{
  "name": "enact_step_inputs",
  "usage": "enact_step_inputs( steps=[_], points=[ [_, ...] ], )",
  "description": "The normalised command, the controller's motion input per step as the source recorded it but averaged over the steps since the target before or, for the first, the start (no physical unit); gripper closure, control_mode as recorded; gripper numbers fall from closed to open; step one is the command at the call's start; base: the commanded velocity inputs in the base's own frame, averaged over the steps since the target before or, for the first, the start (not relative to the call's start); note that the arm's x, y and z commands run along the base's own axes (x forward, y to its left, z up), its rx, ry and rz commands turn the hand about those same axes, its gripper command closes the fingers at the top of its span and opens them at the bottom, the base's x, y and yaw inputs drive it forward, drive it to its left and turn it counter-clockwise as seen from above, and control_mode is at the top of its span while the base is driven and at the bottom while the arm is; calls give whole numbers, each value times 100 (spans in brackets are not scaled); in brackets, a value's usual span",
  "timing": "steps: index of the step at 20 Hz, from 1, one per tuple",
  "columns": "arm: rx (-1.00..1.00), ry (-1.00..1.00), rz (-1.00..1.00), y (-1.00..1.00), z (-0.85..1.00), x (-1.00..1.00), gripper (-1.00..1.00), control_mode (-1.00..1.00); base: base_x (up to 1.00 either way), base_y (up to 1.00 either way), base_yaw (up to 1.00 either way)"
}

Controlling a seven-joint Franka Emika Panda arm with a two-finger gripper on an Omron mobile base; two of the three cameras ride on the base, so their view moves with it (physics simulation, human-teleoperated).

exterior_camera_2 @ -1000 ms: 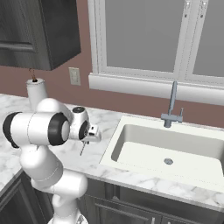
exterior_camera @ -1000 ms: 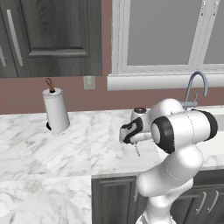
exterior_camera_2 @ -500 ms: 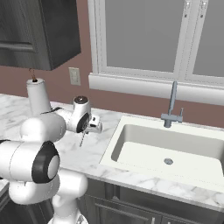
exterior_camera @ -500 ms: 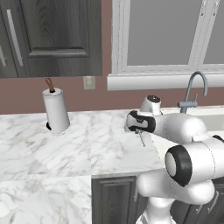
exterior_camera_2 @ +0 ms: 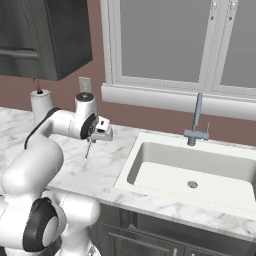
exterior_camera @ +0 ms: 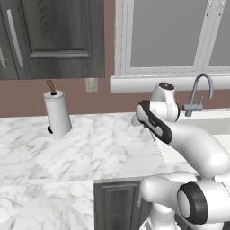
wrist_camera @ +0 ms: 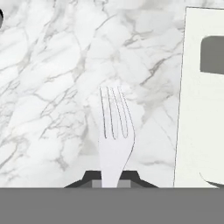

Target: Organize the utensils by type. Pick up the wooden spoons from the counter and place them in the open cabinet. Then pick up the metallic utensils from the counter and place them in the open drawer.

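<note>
My gripper (exterior_camera_2: 95,136) is shut on the handle of a silver-white fork (wrist_camera: 114,131), one of the metallic utensils. It hovers above the white marble counter (exterior_camera_2: 95,170), just left of the sink. In the right base view the fork (exterior_camera_2: 88,149) hangs tines-down below the hand. In the hand view its tines point away from me, over the veined counter (wrist_camera: 43,65), and the handle disappears between my dark fingertips (wrist_camera: 87,178). In the left base view my own hand (exterior_camera: 155,123) covers the fork.
A white sink (exterior_camera_2: 200,167) with a grey faucet (exterior_camera_2: 196,120) lies to the right; its rim (wrist_camera: 201,109) is close beside the fork. A paper towel roll (exterior_camera: 57,112) stands at the back left. Dark upper cabinets (exterior_camera: 45,36) hang above the counter (exterior_camera: 90,143).
The arm has folded back, its elbow drawing away from the wall, carrying the fork a little up and back over the counter. The grip on the fork has not changed.
</note>
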Motion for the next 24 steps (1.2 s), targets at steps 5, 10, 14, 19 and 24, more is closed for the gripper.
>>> enact_step_inputs(
  steps=[5, 10, 14, 19, 24],
  points=[
    [0, 13, 0, -9, 73, -32, 100, -100, 0, 0, 0],
    [0, 12, 0, -1, 13, -23, 100, -100, 0, 0, 0],
    [0, 1, 0, 0, 0, 0, 100, -100, 0, 0, 0],
    [0, 0, 0, 0, 0, -3, 100, 100, -16, -2, -2],
    [0, 0, 0, 0, 0, 0, 100, 100, -51, -30, -26]
  ],
)
